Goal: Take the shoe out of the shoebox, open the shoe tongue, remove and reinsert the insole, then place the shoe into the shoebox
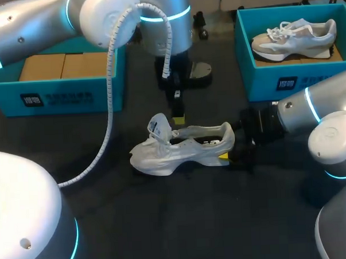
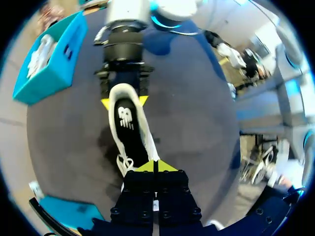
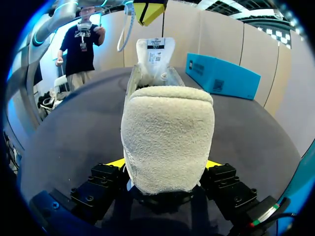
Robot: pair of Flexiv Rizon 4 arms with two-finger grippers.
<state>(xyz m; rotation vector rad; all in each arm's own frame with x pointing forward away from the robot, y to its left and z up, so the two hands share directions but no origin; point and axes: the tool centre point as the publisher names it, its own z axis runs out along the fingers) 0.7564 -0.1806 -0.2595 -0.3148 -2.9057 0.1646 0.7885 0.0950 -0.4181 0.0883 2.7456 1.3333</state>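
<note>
You are working on a dark grey, matte worktop (image 1: 194, 220) with a cloth-like look. On it you have two teal boxes, two pale shoes and two claws.

The left box (image 1: 62, 94) sits at the far left corner, open-topped, with flat brown cardboard (image 1: 61, 65) inside. The shoe (image 1: 180, 152) stands on its sole in the middle of the worktop, toe to the left, heel to the right. It is white, with a chunky sole and loose laces. Its tongue (image 1: 157, 128) stands upright, and the black insole (image 2: 127, 123) lies inside with a white mark on it.

Your left claw (image 1: 177, 116) hangs just above the shoe's opening, near the tongue. Its yellow tips are pressed together, and you can see nothing between them.

Your right claw (image 1: 227, 150) lies low at the heel, one tip on each side of the fleecy heel (image 3: 167, 137), clamped on the shoe.

The right box (image 1: 291, 81) sits at the far right corner and holds the second shoe (image 1: 292, 37), grey and white, lying toe to the left.
</note>
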